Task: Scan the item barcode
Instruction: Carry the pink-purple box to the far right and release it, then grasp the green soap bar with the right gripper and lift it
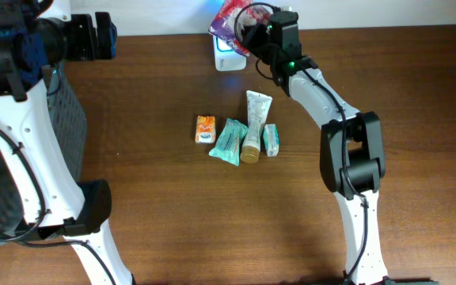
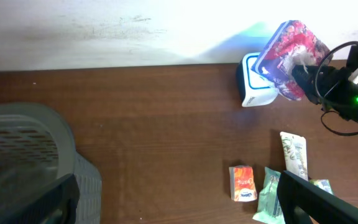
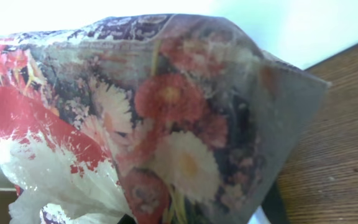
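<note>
Floral packet [image 1: 229, 17] is up off the table at the far edge, pinched tight in our right gripper [image 1: 249, 30]. It hangs tilted just over the white-and-blue scanner [image 1: 228, 57], which sits against the wall and throws a blue glow onto it. From the right wrist cam we get pretty much nothing but the packet: red and white daisies on crinkly plastic filling the view, with a sliver of wood table at the right.

Our left gripper [image 1: 105, 36] is parked way over at the far left corner, well apart from all that, jaws spread wide with nothing between them. A grey mesh basket [image 2: 30, 143] sits near it on the left side.

Mid-table, in front of the scanner, we've got four other bits bunched in a row: an orange packet [image 1: 205, 129], a teal pouch [image 1: 229, 141], a white tube [image 1: 255, 125] with a tan cap, and a small green-and-white box [image 1: 271, 139].
</note>
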Controlling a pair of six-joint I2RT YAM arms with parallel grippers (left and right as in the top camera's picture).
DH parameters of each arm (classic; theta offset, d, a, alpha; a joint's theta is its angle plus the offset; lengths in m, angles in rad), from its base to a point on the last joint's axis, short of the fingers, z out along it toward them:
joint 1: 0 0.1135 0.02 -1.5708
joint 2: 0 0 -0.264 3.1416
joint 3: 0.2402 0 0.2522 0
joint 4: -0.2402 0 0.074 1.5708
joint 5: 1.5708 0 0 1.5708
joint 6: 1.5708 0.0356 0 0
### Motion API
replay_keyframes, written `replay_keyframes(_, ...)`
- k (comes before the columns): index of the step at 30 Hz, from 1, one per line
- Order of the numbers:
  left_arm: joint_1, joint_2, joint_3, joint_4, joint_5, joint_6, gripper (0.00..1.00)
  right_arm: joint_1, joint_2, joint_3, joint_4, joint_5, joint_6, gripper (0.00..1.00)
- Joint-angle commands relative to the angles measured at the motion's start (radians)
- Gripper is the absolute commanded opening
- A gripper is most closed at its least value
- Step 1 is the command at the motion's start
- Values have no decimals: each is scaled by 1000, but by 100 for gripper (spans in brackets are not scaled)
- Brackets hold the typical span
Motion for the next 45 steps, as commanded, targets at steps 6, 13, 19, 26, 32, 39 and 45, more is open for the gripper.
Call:
replay_keyframes(6,3,-4,-1,0,10,-6,99,-75,-109,51,-64,-139,-64,4)
replay_keyframes(13,3,-4,-1,0,10,-6,99,-431,-249,50,-576,-115,-51,4)
replay_keyframes(19,3,-4,-1,0,11,-6,99,-718,-231,48,-935,-32,-53,4)
replay_keyframes(26,3,-4,-1,0,11,-6,99,-830,-230,47,-969,73,-109,65)
replay_keyframes(32,3,-4,-1,0,10,-6,99,-789,-230,47,-1017,-56,-349,99)
replay_keyframes(39,3,-4,-1,0,10,-6,99,-573,-230,46,-1294,-412,-901,99)
replay_keyframes(45,3,-4,-1,0,10,-6,99,-257,-228,-37,-1365,-246,-1033,98)
